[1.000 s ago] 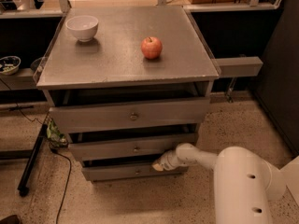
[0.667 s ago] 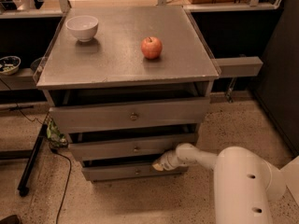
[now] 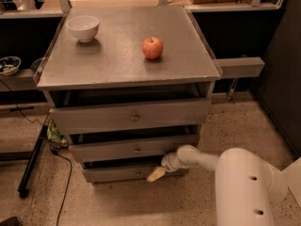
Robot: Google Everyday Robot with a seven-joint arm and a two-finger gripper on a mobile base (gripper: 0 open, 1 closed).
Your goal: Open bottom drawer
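The bottom drawer (image 3: 113, 174) is the lowest grey front of the cabinet, just above the floor, with a small round knob (image 3: 138, 172) at its middle. It stands out a little, with a dark gap above it. My gripper (image 3: 156, 173) reaches in from the right on a white arm (image 3: 202, 159). Its cream tip lies against the bottom drawer's front, just right of the knob. The middle drawer (image 3: 134, 149) and the top drawer (image 3: 131, 117) sit above it, each pulled out slightly.
A red apple (image 3: 153, 48) and a white bowl (image 3: 83, 27) stand on the cabinet top (image 3: 117, 65). A black stand leg (image 3: 30, 166) and cable lie on the floor at the left. A dark wall panel is at the right.
My gripper has opened wide, while barely moving from its place. The drawers, apple and bowl have not moved.
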